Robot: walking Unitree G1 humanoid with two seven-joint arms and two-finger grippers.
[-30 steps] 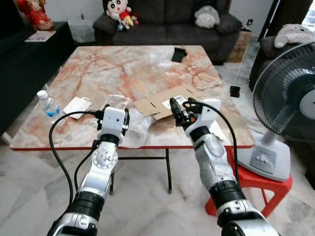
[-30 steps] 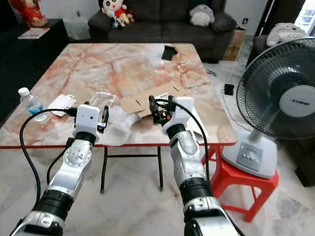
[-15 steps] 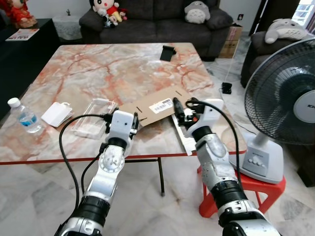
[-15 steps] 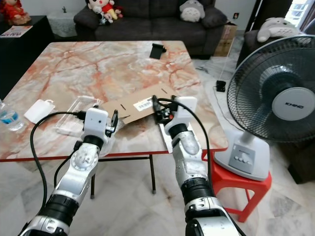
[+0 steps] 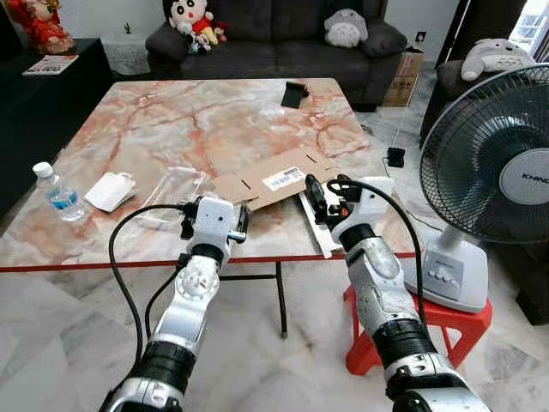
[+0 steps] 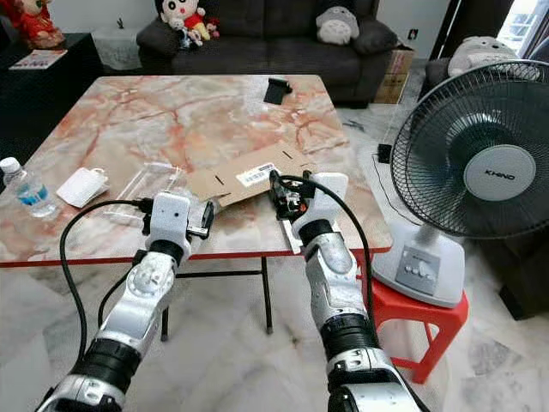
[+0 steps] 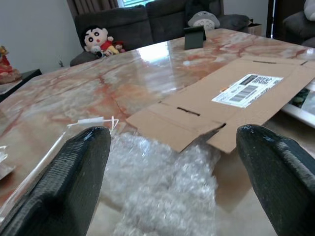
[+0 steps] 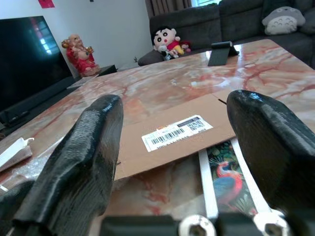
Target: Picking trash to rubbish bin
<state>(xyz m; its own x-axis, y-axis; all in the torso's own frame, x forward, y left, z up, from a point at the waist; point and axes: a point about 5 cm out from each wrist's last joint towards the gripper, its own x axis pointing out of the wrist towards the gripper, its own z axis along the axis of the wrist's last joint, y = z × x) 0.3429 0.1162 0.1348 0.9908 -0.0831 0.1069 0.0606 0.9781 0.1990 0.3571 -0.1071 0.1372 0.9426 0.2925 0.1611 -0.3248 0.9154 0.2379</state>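
I see the flattened cardboard [image 5: 276,178] lying on the marble table [image 5: 171,120], just ahead of both grippers. Left gripper [image 7: 170,162]: fingers apart, nothing between them, held over crumpled bubble wrap [image 7: 162,191] at the cardboard's near edge. Right gripper [image 8: 187,147]: fingers apart, nothing between them, the cardboard's barcode label [image 8: 177,130] beyond the gap. My right wrist view adds a peacock-print card [image 8: 226,177] under the cardboard. My head views add a water bottle [image 5: 53,190] and fan [image 5: 493,163].
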